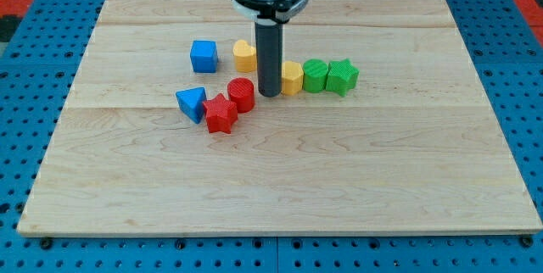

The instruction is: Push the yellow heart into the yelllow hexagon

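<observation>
The yellow heart (244,54) lies on the wooden board, left of the dark rod. The yellow hexagon (292,78) lies right of the rod and is partly hidden by it. My tip (269,94) rests on the board between the two, just left of the hexagon and below and to the right of the heart. A small gap separates the heart from the rod.
A green cylinder (315,75) and a green star (342,75) sit in a row right of the hexagon. A red cylinder (241,95), a red star (221,114) and a blue triangle (192,103) cluster left of the tip. A blue cube (204,56) lies left of the heart.
</observation>
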Robot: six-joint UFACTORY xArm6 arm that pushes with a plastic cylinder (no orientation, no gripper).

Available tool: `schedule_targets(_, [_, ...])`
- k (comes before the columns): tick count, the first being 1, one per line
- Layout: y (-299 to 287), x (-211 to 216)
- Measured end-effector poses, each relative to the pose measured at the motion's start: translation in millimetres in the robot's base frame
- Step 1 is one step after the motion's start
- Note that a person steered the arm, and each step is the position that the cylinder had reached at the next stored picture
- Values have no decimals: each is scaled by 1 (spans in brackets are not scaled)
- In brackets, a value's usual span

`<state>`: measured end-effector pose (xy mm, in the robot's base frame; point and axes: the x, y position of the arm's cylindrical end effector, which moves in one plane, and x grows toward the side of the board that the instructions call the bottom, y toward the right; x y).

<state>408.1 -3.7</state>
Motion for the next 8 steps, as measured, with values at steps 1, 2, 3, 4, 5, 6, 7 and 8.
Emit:
schedule_targets(1, [20,-13])
schedule_targets(2, [36,-14])
schedule_targets(3, [-38,-8])
schedule_targets(4, [-74,-36])
schedule_targets(5, [-62,-72])
schedule_targets(6, [-45,-72])
schedule_targets(7, [29,-70])
schedule_targets(8, [52,-80])
